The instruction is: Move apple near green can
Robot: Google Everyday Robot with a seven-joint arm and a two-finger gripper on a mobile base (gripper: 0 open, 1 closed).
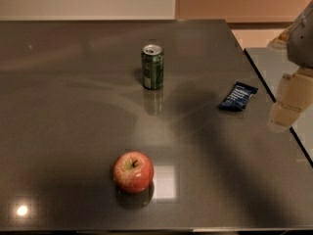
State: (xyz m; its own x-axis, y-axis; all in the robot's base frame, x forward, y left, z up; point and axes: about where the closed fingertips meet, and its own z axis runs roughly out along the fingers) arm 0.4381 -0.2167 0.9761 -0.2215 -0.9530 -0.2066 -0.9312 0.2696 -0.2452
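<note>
A round red apple [133, 172] with yellowish patches and a short dark stem sits on the dark grey table [68, 106] near its front edge. A small dark green can [152, 66] with a silver top stands upright farther back, roughly in line with the apple and well apart from it. My gripper [283, 114] hangs at the right edge of the view, above the table's right side. It is far from both the apple and the can and holds nothing that I can see.
A flat dark blue snack packet [237, 96] lies on the table's right part, close to my gripper. The table's right edge [274, 99] runs diagonally beside a second grey surface [274, 62]. A pale wall stands behind.
</note>
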